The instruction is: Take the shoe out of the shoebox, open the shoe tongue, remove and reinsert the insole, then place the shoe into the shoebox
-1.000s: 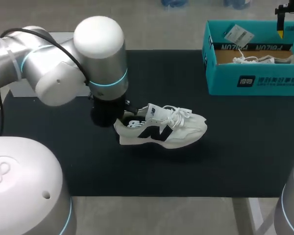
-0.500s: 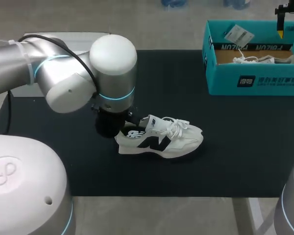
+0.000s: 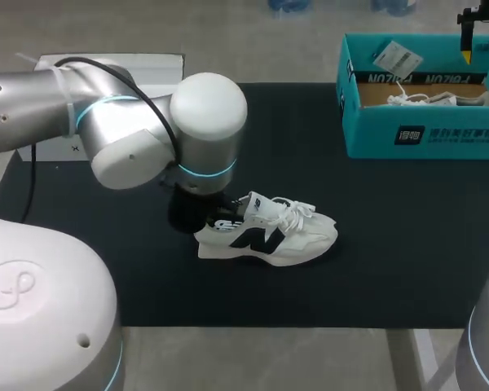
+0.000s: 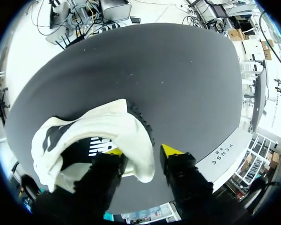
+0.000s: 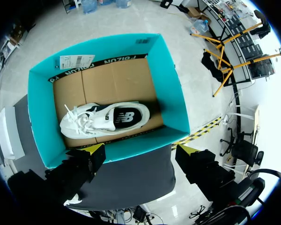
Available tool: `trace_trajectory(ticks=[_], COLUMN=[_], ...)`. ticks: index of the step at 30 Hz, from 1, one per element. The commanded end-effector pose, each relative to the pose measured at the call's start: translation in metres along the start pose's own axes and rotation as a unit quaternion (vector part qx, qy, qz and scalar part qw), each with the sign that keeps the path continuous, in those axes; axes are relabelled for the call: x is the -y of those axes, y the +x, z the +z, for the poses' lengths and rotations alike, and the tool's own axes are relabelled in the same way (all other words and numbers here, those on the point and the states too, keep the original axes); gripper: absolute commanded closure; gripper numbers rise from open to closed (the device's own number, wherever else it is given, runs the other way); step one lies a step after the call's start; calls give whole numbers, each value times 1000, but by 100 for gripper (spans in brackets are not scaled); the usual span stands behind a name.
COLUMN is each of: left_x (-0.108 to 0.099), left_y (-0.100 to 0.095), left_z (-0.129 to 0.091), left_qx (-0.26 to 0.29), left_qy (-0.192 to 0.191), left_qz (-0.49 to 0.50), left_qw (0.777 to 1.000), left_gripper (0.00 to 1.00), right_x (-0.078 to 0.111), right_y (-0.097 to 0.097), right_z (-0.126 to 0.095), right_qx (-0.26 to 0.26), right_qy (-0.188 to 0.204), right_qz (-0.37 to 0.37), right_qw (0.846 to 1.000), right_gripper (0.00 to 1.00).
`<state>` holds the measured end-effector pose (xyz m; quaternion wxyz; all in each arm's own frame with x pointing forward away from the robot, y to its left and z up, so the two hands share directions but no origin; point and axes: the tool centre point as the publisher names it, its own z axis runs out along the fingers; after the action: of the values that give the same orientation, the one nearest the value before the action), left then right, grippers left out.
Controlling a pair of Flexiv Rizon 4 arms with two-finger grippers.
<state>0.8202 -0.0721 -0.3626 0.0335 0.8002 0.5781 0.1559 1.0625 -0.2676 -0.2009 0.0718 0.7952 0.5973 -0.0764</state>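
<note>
Head view: shoe [image 3: 285,236] sits on its sole mid-way across the black mat [image 3: 391,244], toe to the right, its heel hidden under the left arm's wrist. Left wrist view fills that gap: left gripper [image 4: 143,151] straddles the heel wall, one yellow tip inside the collar and one outside, opening around the padded white fabric; dark lining, knobbly black sole edge. Right wrist view: right gripper [image 5: 140,151] spread wide and holding nothing above the teal cardboard shoebox [image 3: 424,134] at far right. It shows the brown card floor, a second shoe [image 5: 107,117] on its sole with loose laces, and a paper tag [image 5: 77,61] in one corner.
</note>
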Motion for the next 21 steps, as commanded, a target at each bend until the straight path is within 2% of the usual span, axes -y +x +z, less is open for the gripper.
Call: trace_trajectory(ticks=[1,6,14,21], left_x=[5,3,6,10], left_y=[17,35,70,89], left_z=[-27,-55,-90,-109], left_qx=[17,51,140,155], left_qy=[-12,-15,1,-13], left_qz=[-6,-33,-112,-173], left_qw=[1000,998,984,973], left_gripper=[0,0,0,0], right_x=[0,0,0,0], right_y=[0,0,0,0], right_z=[0,0,0,0], right_qx=[-1,-1,-1,-1], right_qy=[0,0,0,0], right_qz=[0,0,0,0], right_qw=[1000,1000,1000,1000], right_gripper=[0,0,0,0])
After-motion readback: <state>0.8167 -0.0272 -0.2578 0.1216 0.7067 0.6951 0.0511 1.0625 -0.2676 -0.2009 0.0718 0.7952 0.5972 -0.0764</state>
